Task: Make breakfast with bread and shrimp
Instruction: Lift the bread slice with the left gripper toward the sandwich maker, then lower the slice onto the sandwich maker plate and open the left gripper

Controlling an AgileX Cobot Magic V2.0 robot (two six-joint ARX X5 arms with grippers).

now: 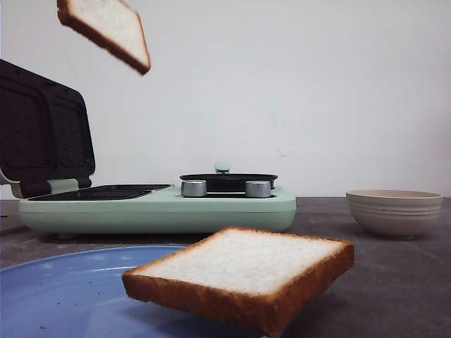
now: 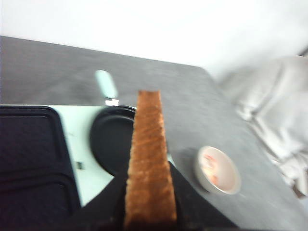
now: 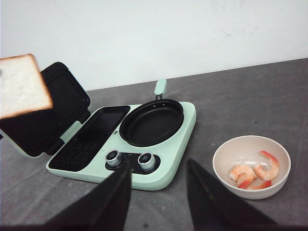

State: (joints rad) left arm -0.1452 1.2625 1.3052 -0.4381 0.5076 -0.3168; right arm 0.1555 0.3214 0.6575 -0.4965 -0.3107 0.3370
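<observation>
Above the open sandwich maker (image 1: 155,204), left tool (image 2: 149,211) grips 1 bread slice (image 2: 150,163) edge-on, not yet placed. Second slice (image 1: 243,271) on blue plate (image 1: 63,289), near. Shrimp (image 3: 252,173) untouched in bowl (image 3: 231,154), right. Right tool (image 3: 159,192) wide, empty. Early stage.

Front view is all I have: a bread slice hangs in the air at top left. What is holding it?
Observer: The left gripper is shut on that bread slice, clamping it edge-on.
Operator: I can't see into the bowl. Anything in it?
Observer: Yes, the shrimp, about three pieces.
Operator: And the round pan?
Observer: It looks empty. The right gripper is open, holding nothing.
</observation>
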